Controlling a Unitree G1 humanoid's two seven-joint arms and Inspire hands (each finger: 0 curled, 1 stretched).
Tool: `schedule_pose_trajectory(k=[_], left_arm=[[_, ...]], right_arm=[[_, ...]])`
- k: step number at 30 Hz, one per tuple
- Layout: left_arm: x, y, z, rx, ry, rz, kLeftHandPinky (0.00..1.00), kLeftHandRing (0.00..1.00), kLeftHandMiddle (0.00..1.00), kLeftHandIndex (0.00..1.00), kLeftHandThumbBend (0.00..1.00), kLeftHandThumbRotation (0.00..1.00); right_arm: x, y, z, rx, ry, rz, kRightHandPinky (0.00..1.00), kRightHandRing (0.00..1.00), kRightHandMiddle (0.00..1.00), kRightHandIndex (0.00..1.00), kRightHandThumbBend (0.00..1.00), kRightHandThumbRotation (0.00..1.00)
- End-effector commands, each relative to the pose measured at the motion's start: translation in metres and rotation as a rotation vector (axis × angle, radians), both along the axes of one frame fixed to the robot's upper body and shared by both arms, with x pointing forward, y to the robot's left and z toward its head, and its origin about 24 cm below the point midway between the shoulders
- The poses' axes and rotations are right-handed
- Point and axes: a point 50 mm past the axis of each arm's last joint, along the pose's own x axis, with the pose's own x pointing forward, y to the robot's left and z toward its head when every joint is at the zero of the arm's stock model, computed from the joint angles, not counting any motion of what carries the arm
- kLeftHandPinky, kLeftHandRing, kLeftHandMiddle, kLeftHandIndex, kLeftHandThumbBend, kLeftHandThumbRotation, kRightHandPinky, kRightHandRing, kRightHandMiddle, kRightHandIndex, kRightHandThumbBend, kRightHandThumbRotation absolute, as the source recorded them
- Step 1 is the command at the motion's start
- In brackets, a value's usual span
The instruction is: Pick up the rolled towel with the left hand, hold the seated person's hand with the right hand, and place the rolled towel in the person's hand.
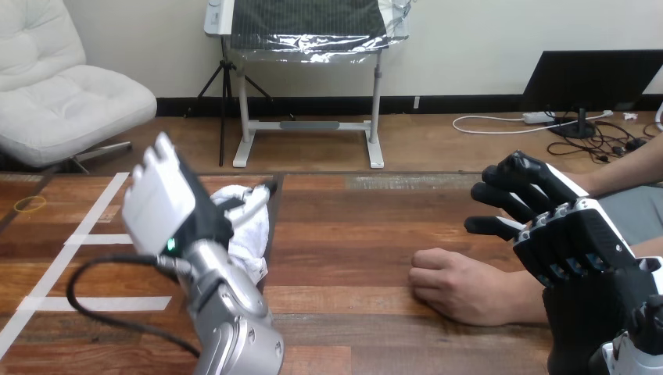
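The left hand (pixel 160 199) is at the rolled towel (pixel 249 234), near the counter's (pixel 352 234) far edge. I cannot tell if it grips yet. The right hand (pixel 575 242) hangs well above and to the right of the person's hand (pixel 461 287), its fingers (pixel 508 195) loosely bent and holding nothing. Next job, I think: lift the towel.

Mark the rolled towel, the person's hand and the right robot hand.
rolled towel (pixel 250 234): head view, bare white cloth.
person's hand (pixel 457 287): head view, its back.
right robot hand (pixel 578 242): head view, its back.
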Motion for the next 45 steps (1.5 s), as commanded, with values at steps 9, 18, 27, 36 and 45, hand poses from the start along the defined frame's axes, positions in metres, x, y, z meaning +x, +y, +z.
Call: schedule_pose_trajectory(k=[9,18,27,36,45], left_arm=[[0.02,-0.01,0.008,-0.002,-0.068,0.035,1.0,1.0,1.0,1.0,0.93,0.43],[0.024,-0.011,-0.001,0.002,-0.031,0.058,1.0,1.0,1.0,1.0,0.92,0.43],[0.026,-0.012,-0.006,-0.015,0.011,0.069,1.0,1.0,1.0,1.0,0.91,0.42],[0.028,-0.013,-0.009,-0.019,0.048,0.062,1.0,1.0,1.0,1.0,0.92,0.42],[0.03,-0.014,-0.011,-0.028,0.097,0.058,1.0,1.0,1.0,1.0,0.92,0.44]], right_arm=[[0.006,-0.001,0.01,0.001,-0.065,0.018,0.7,0.8,0.81,0.81,0.85,1.0],[0.006,-0.001,0.011,-0.005,-0.074,0.016,0.7,0.8,0.81,0.81,0.85,1.0],[0.005,-0.002,0.011,-0.011,-0.076,0.017,0.68,0.79,0.81,0.8,0.85,1.0],[0.005,-0.001,0.011,0.002,-0.073,0.029,0.68,0.79,0.81,0.8,0.86,1.0],[0.004,0.0,0.011,0.004,-0.075,0.021,0.68,0.79,0.81,0.8,0.86,1.0]])
